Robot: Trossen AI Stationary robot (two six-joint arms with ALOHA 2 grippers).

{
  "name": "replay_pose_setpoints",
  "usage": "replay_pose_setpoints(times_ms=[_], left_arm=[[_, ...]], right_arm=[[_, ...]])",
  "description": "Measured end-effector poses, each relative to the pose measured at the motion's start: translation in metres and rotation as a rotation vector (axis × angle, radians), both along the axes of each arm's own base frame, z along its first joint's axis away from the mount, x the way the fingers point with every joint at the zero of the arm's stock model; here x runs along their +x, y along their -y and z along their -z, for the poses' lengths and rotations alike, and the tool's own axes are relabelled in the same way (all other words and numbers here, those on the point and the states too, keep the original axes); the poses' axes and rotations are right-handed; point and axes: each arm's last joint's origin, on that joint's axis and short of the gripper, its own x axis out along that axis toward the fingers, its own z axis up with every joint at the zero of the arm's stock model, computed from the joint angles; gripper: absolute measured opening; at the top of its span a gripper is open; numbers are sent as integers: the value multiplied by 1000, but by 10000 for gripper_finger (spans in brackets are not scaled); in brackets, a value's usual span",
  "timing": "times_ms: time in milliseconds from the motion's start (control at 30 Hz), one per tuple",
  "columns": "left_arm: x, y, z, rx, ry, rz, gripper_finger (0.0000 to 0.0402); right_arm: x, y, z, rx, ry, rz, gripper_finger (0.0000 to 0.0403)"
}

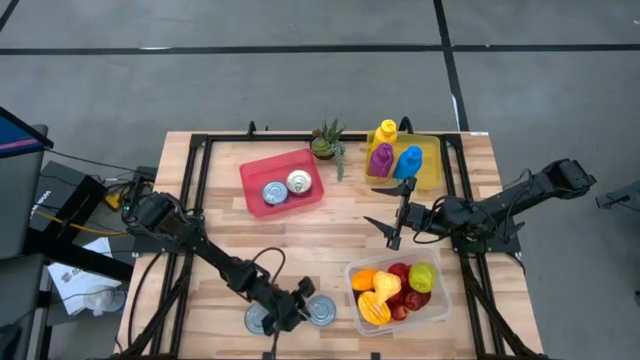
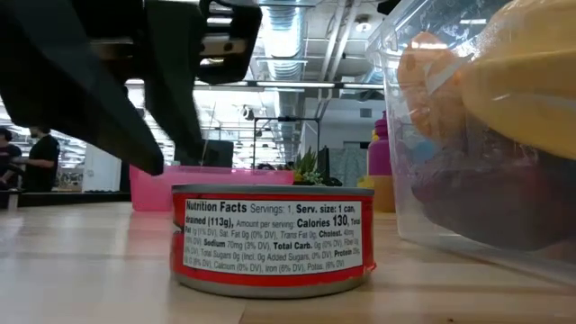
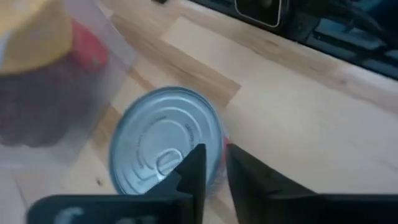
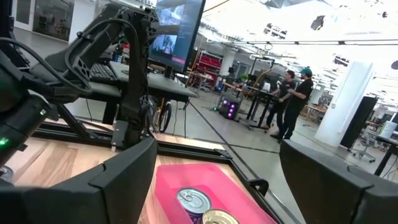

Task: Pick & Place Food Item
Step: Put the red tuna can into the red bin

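A can with a red label [image 2: 274, 238] stands upright on the table near its front edge, next to the clear fruit container. It also shows in the high view [image 1: 322, 312] and, by its silver lid, in the left wrist view [image 3: 165, 140]. My left gripper [image 1: 292, 308] hovers just above this can's edge, its fingers [image 3: 214, 168] parted by only a narrow gap. A second can [image 1: 260, 320] stands to the left of it. My right gripper [image 1: 395, 228] is wide open and empty over the table's middle right.
A red tray [image 1: 255, 175] at the back holds two cans [image 4: 194, 202]. A yellow tray [image 1: 432, 160] holds coloured bottles, with a small plant [image 1: 327, 140] beside it. The clear container [image 1: 440, 305] of fruit stands at the front right. People stand in the room behind.
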Motion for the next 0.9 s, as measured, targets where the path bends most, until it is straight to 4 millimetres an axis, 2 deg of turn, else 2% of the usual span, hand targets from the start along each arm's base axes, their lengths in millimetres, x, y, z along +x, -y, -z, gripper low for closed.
replay_pose_setpoints(times_ms=[133,333,467,900], left_arm=[[1,1,-2,-64,-46,-72,9],[14,-5,-14,-234,-131,-225,1],[23,-13,-19,-330,-183,-252,1],[24,-38,-7,-283,-329,-387,0]], right_arm=[[0,0,0,0,0,0,328],[0,0,0,0,0,0,328],[0,0,0,0,0,0,328],[0,0,0,1,0,3,328]])
